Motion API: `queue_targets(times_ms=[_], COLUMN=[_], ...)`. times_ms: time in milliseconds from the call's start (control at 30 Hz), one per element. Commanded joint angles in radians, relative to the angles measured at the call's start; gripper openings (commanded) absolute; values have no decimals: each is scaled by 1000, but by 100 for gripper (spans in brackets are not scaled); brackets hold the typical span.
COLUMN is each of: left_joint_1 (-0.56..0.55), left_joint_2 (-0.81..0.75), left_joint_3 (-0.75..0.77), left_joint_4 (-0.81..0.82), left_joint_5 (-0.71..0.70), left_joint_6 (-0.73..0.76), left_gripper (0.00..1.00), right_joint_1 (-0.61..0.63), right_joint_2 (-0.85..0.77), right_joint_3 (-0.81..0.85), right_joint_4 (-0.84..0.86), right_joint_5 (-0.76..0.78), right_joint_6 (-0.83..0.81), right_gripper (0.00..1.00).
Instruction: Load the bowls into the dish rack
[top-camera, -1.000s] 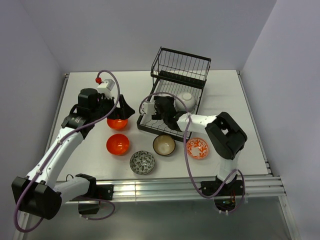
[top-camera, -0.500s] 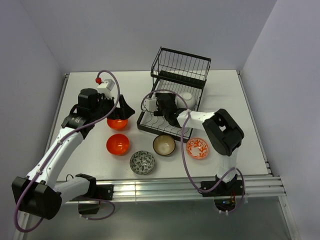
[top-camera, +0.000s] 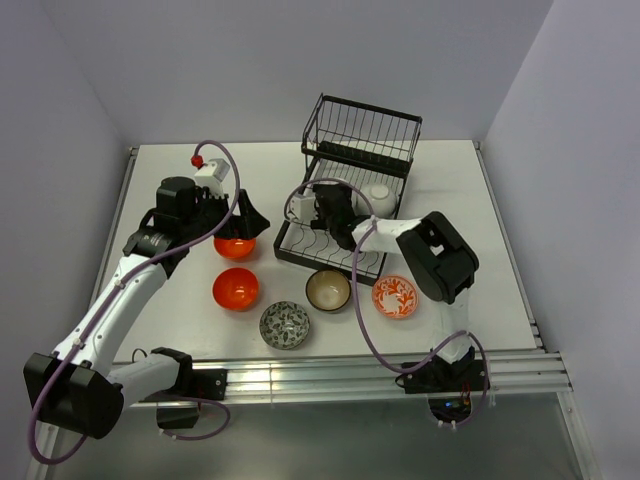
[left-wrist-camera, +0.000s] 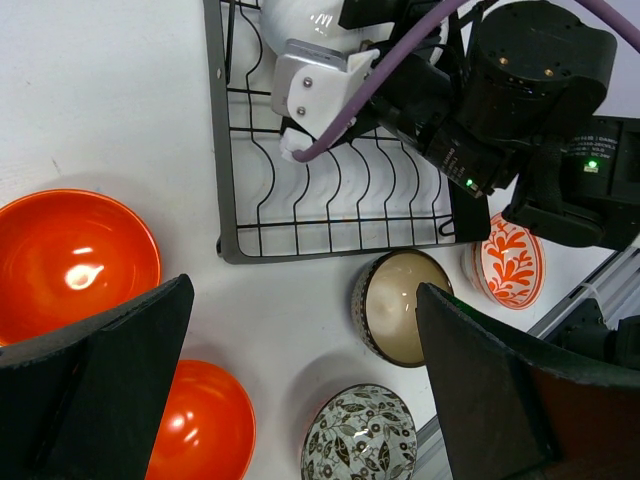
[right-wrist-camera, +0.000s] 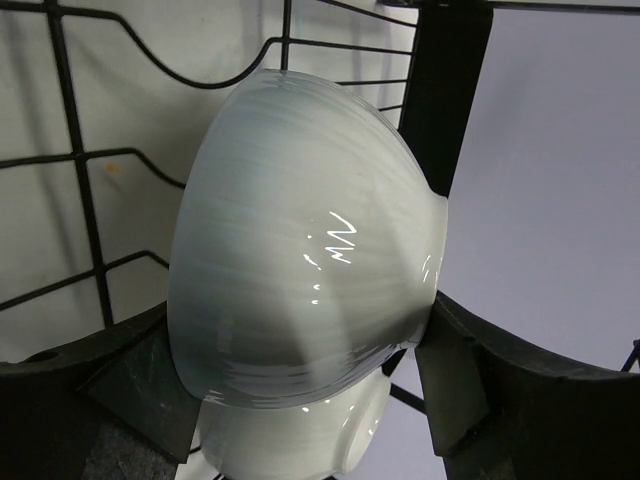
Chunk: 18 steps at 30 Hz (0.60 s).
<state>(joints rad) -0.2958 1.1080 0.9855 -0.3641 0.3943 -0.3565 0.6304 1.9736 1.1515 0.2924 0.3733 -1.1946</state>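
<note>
The black wire dish rack (top-camera: 362, 130) stands at the back centre of the table. My right gripper (right-wrist-camera: 300, 330) is shut on a white bowl (right-wrist-camera: 300, 230) held on its side over the rack's slotted tray (right-wrist-camera: 90, 200), and a second white bowl (right-wrist-camera: 290, 440) lies just under it. In the top view that white bowl (top-camera: 379, 198) (top-camera: 360, 206) shows in the tray beside my right gripper. My left gripper (top-camera: 248, 222) hovers open and empty above a glossy orange-red bowl (top-camera: 236, 247). Its fingers (left-wrist-camera: 120, 360) frame table with bowls on it.
On the table in front of the rack sit a second orange-red bowl (top-camera: 236, 289), a grey-patterned bowl (top-camera: 285, 325), a brown dark-rimmed bowl (top-camera: 328, 290) and an orange-and-white patterned bowl (top-camera: 395, 296). Purple cables loop over both arms. Walls close in on both sides.
My right arm has swung its elbow nearer the rack and carried the gripper with the white bowl a little farther into the tray. The left arm has not moved.
</note>
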Motion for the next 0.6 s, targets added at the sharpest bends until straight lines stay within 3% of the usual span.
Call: queue_targets(times_ms=[0,200,300,567], left_joint_1=[6,6,6,7], left_joint_2=[-5,-5,-5,0], left_joint_3=[2,2,4,7], left_joint_4=[21,16,13,11], left_joint_5=[-6,-9,-12,-14], left_joint_6=[16,19,21,22], left_gripper=[99,99,99,100], right_joint_1=[-11,-20,-27,-41], right_joint_2=[5,28,36,73], right_joint_3=[79,119,122,158], right_joint_4=[106,99,91,37], right_joint_5=[18,24,18,10], right_joint_6=[-28,-46,-63,-69], right_gripper=[1,2,7,36])
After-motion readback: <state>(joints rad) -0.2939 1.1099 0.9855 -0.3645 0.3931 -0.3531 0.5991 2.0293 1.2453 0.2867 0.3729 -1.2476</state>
